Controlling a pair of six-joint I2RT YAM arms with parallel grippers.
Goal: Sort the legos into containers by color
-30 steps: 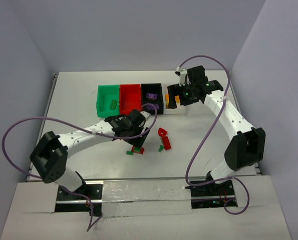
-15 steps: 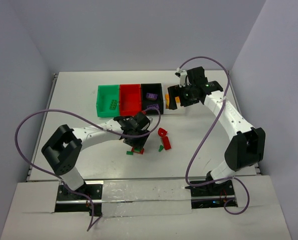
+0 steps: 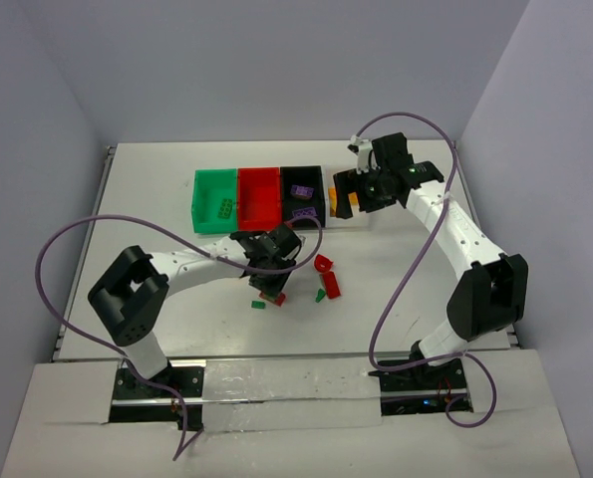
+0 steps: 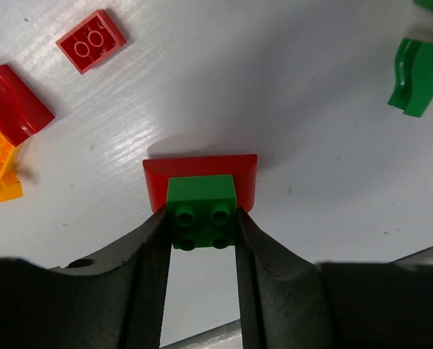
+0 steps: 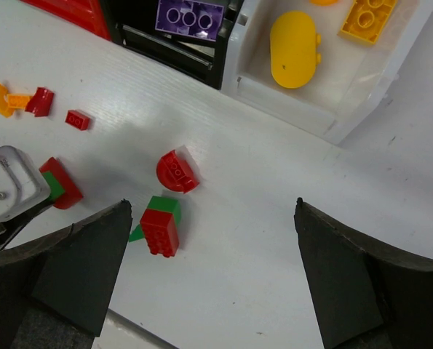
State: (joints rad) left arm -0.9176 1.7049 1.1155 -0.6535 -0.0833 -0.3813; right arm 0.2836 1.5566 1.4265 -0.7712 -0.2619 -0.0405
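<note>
Green brick point(image 4: 201, 196) is gripped between the left gripper point(image 4: 200, 216) fingers, touching a red piece point(image 4: 200, 166) on the table point(image 4: 311, 109). Right gripper point(image 5: 210, 211) is held spread wide, empty, near the clear bin point(image 5: 289, 102).

No writing, label, brand mark or number can be read in any view. The studs on the green brick point(image 4: 201, 211) and the purple plate point(image 5: 189, 16) show no legible embossing; any lettering there is too small to make out.
</note>
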